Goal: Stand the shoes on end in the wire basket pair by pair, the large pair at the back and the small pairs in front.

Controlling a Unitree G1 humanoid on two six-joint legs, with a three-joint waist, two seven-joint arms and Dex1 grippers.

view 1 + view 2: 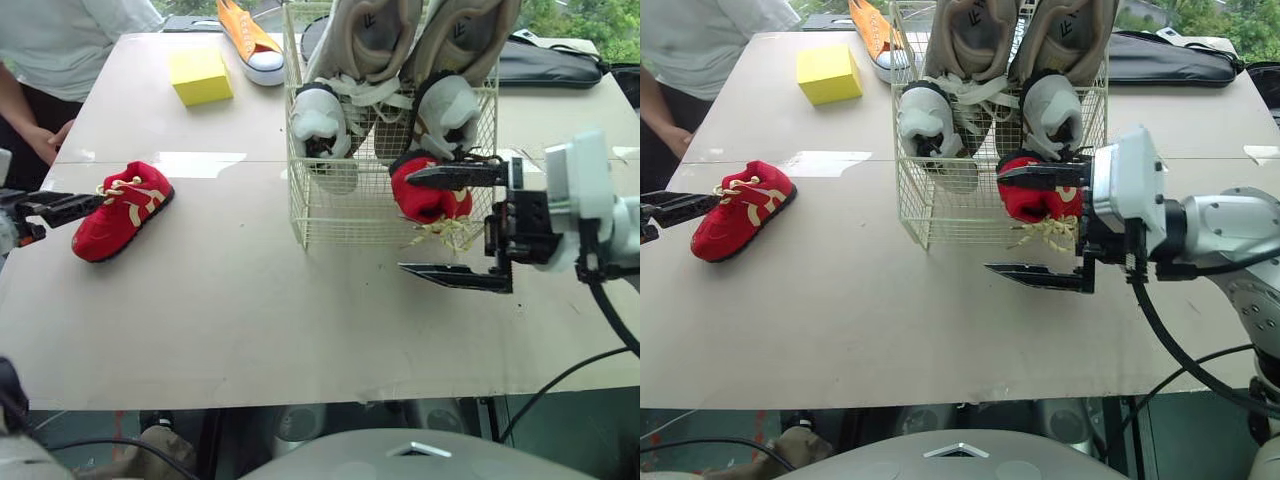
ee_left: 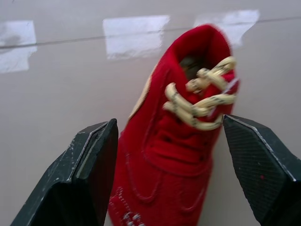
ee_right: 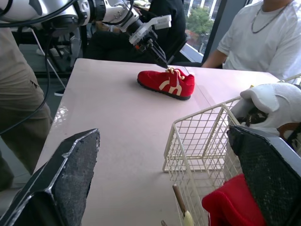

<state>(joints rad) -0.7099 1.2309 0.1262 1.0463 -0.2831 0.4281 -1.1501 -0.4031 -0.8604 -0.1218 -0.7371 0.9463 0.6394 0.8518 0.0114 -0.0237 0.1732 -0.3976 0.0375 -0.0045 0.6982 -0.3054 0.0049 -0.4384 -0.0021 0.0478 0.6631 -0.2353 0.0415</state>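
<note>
One small red fabric shoe [image 1: 122, 210] lies on the beige desk [image 1: 250, 300] at 9 o'clock from the cream wire basket [image 1: 330, 215]. Long axis 8-to-2 o'clock, toe at 8, between the spread fingers of the left end effector [image 2: 168, 123]. The right end effector [image 1: 408, 222] is open at the basket's front.

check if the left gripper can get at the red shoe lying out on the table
Probably yes. The left gripper is open and points straight at the red shoe, its fingers spread wider than the shoe. The shoe lies on its sole on the table, with nothing between the two.
</note>
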